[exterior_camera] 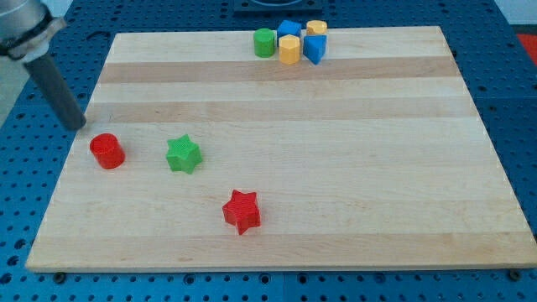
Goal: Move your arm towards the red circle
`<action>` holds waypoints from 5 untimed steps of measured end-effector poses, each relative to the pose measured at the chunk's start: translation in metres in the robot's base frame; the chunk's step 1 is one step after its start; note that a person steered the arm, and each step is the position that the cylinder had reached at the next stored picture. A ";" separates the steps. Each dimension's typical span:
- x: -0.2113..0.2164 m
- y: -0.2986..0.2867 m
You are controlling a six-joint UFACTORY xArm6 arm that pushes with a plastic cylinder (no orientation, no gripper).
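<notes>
The wooden board [277, 168] fills most of the view, its light planks running from the view's left to the view's right. The dark rod [57, 88] slants in from the view's top left corner, and my tip [79, 126] rests at the board's left edge, just above the red circle [107, 151] and a little to its left, close but apart from it. There is no gripper on this arm, only the rod.

The red circle is a short round cylinder standing upright near the left edge, about midway down; being round, it shows no long axis and no facing. Nothing lies between it and my tip.

To its right sits the green star [183, 155], and the red star [242, 210] lies nearer the bottom edge. Along the top edge cluster a green cylinder [265, 42], two yellow blocks [289, 49] [316, 28] and two blue blocks [315, 48] [289, 30], well apart from the circle.
</notes>
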State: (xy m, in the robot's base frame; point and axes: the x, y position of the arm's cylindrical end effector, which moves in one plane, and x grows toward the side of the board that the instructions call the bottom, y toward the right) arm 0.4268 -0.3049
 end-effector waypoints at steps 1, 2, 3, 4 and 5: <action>0.012 0.000; 0.012 0.000; 0.011 0.000; 0.015 0.001; 0.026 0.001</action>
